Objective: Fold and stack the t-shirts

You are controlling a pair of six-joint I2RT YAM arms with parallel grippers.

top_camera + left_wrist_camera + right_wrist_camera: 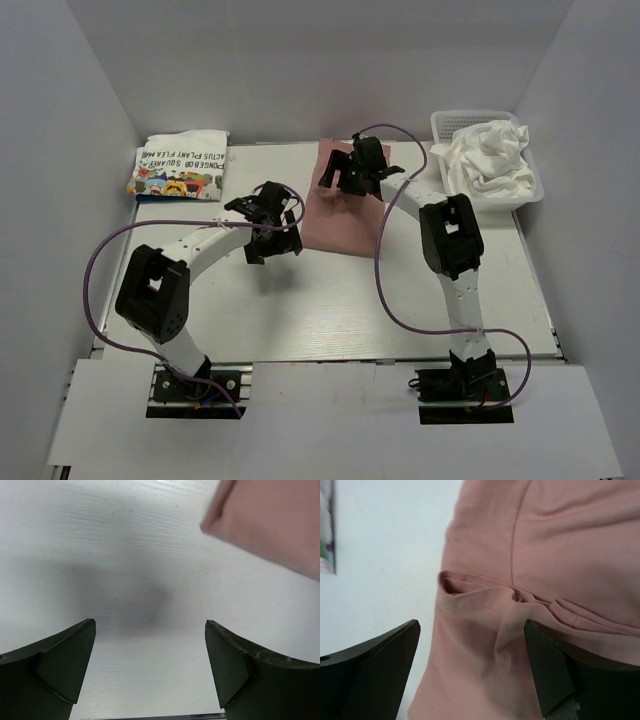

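Observation:
A dusty pink t-shirt (340, 215), partly folded, lies at the middle back of the table. My right gripper (345, 178) is open just above its far left part; in the right wrist view its jaws (472, 645) straddle a bunched pink edge (485, 630). My left gripper (268, 232) is open and empty over bare table just left of the pink shirt; a corner of the shirt (270, 525) shows in its view. A folded white t-shirt with cartoons and black lettering (180, 165) lies at the back left. Crumpled white t-shirts (490, 158) fill the basket.
A white mesh basket (530, 192) stands at the back right corner. White walls enclose the table on three sides. Purple cables loop from both arms over the table (300, 310).

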